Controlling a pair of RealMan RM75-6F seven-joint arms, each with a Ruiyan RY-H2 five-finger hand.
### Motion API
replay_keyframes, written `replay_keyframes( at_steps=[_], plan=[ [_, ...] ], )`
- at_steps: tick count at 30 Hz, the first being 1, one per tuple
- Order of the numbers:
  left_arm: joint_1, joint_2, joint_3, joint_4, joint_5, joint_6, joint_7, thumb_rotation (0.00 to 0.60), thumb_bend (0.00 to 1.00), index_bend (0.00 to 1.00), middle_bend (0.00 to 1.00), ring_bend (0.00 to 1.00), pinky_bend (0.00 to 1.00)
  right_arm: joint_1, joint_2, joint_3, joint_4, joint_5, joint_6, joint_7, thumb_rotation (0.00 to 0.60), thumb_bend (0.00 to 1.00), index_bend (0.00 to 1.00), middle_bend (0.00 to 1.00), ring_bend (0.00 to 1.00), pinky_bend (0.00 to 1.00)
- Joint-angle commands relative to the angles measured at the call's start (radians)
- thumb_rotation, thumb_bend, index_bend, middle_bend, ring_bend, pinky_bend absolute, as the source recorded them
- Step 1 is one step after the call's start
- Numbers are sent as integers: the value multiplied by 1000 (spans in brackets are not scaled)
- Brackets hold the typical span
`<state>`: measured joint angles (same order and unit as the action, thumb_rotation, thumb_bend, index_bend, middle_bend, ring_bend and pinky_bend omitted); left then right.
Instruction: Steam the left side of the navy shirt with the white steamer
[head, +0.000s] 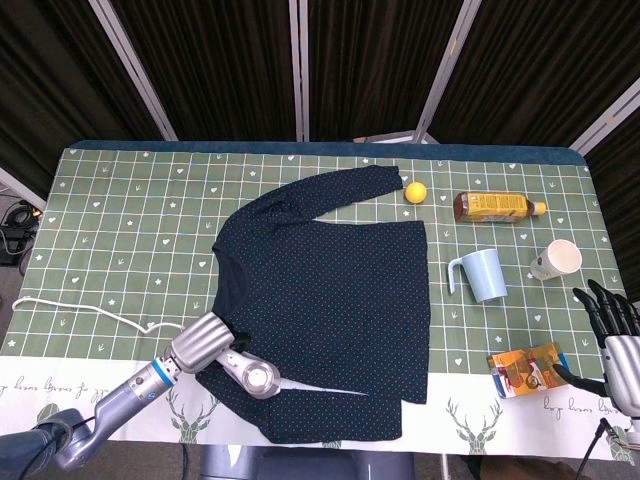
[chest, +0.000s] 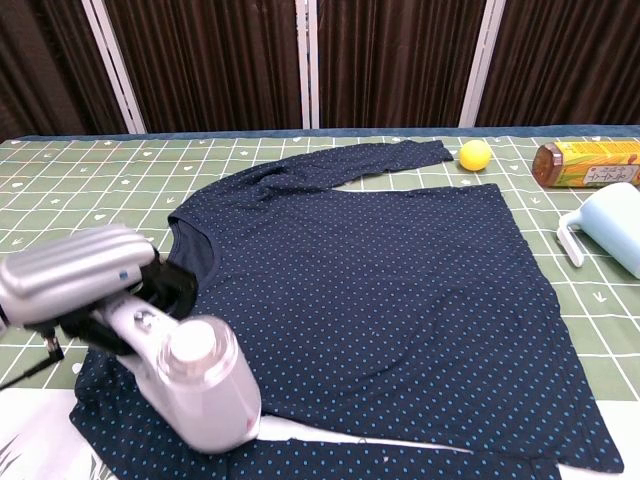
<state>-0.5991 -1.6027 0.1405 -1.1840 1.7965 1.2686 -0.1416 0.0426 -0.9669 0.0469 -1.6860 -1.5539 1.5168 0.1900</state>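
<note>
The head view takes in the whole desk (head: 100, 210): the navy shirt (head: 330, 300) spread flat at its middle, a yellow ball (head: 415, 192) and a lying bottle (head: 497, 207) beyond it, a light blue pitcher (head: 481, 274), a white cup (head: 556, 259) and an orange carton (head: 525, 368) off to one side, and a white cord (head: 80, 312) trailing across the cloth toward the left hand (head: 197, 342). It alone shows the right hand (head: 612, 318), at the desk's edge near the carton, holding nothing, its dark fingers (head: 596, 297) spread apart. The chest view leaves out that hand, the cup and the carton, but brings the left hand close: its black fingers (chest: 70, 275) are wrapped over the handle of the white steamer (chest: 195, 385), holding it. The steamer's rounded head reaches out just past those fingers and sits over the shirt's near corner by the lower sleeve; whether it touches the cloth cannot be told. The neckline (chest: 195, 255) lies just beyond the fingers, and the rest of the shirt stretches away from them toward the pitcher
</note>
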Motion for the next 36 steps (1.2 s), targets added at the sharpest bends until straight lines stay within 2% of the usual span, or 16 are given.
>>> replay_keyframes(
  at_steps=[1,7,12,19,25,27,30,36],
  plan=[
    [3,25,-49,6,-45,22,-19,600,334,918,862,769,997,0,0,0,0,-1,0,-1,600,0,0,0,0,0],
    [10,68,-144,35,-169,12,-70,600,334,918,862,769,997,0,-1,-2,-3,-4,1,-4,600,0,0,0,0,0],
    [23,99,-199,83,-265,-18,-98,600,334,918,862,768,997,1,-2,-3,-5,-6,-1,-10,600,0,0,0,0,0],
    [35,79,-223,210,-372,-133,-146,600,333,917,862,769,997,3,-4,-5,-9,-7,-6,-22,600,0,0,0,0,0],
    [31,31,-225,322,-401,-202,-176,600,321,896,844,769,977,6,-9,-7,-11,-7,-12,-35,600,0,0,0,0,0],
    [28,18,-227,345,-402,-211,-191,600,319,872,831,760,956,7,-10,-7,-12,-7,-14,-39,600,0,0,0,0,0],
    [20,6,-226,364,-404,-237,-198,600,271,787,769,706,874,8,-11,-6,-12,-3,-17,-41,600,0,0,0,0,0],
    [4,2,-228,353,-422,-304,-161,600,129,614,587,590,702,9,-11,-6,-11,0,-21,-40,600,0,0,0,0,0]
  ],
)
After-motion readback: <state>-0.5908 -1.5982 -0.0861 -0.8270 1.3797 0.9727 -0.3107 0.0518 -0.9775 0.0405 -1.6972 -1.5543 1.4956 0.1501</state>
